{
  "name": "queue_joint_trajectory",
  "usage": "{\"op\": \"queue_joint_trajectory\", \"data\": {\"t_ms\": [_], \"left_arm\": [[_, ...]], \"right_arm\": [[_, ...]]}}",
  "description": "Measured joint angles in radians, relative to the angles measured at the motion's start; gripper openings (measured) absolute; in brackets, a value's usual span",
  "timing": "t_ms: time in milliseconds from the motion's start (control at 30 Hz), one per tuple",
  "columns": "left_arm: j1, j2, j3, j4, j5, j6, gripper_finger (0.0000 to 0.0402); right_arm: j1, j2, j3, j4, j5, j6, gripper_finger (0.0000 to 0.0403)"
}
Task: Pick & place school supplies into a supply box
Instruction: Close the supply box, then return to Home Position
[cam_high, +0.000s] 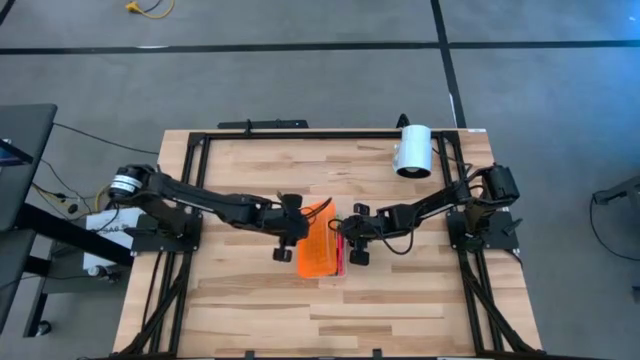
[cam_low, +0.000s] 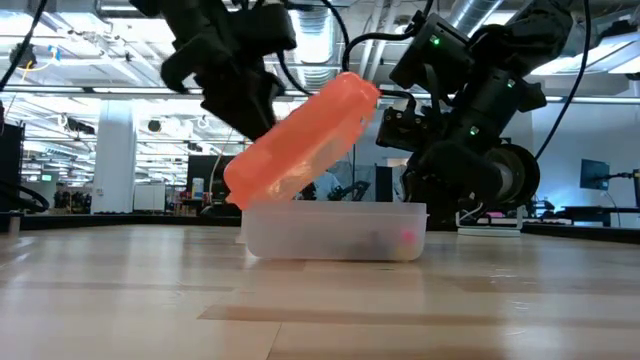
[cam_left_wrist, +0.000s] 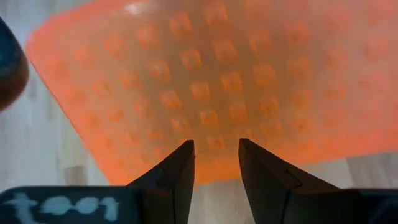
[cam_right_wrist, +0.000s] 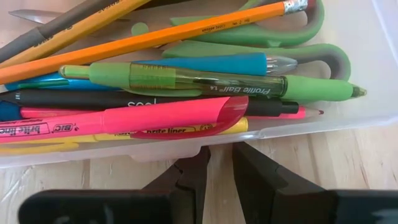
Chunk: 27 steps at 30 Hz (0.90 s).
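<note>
I see the supply box (cam_high: 322, 248) at the centre of the worktop (cam_high: 260, 300), clear base (cam_low: 335, 232) flat on the wood, between the two arms. Its orange lid (cam_low: 300, 140) stands tilted over the base, low edge toward 9 o'clock in the high view, raised edge toward 3 o'clock.

Left end effector (cam_left_wrist: 215, 165) sits at the lid's 9 o'clock side. From its wrist view the two fingers (cam_left_wrist: 180, 174) stand slightly apart with the ribbed orange surface just beyond them; I cannot tell whether they grip the lid's edge.

Right end effector (cam_right_wrist: 219, 163) is at the box's 3 o'clock side, fingertips a narrow gap apart just outside the clear wall, holding nothing that I can see.

Inside the base: green pen (cam_right_wrist: 205, 81), pink highlighter (cam_right_wrist: 143, 118), yellow pencil (cam_right_wrist: 155, 38), black pen (cam_right_wrist: 93, 99), blue pen (cam_right_wrist: 211, 63), green-handled scissors (cam_right_wrist: 280, 31).

White cylinder (cam_high: 412, 150) lies at 1 o'clock on the worktop, well apart from the box.
</note>
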Motion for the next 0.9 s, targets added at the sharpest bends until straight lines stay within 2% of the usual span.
{"op": "queue_joint_trajectory", "data": {"t_ms": [200,300,500,667,767,900], "left_arm": [[0.004,0.011,-0.001,-0.034,0.008,0.002,0.0116],[0.001,0.011,-0.001,0.008,0.014,0.014,0.0116],[-0.002,0.011,-0.001,0.049,0.018,0.034,0.0116],[-0.002,0.01,-0.001,0.047,0.015,0.034,0.0116],[-0.004,0.01,-0.001,0.037,0.023,0.034,0.0116],[-0.019,-0.006,-0.001,0.035,0.086,0.058,0.0116]], "right_arm": [[0.0,-0.003,0.002,-0.011,0.007,0.007,0.0069],[0.0,-0.007,0.002,-0.014,0.008,0.008,0.0069],[0.015,-0.076,-0.004,-0.123,0.014,0.034,0.0069],[0.054,-0.165,-0.013,-0.301,0.088,0.084,0.0069],[0.089,-0.218,-0.016,-0.346,0.149,0.125,0.0069],[0.156,-0.275,-0.042,-0.348,0.185,0.135,0.0069]]}}
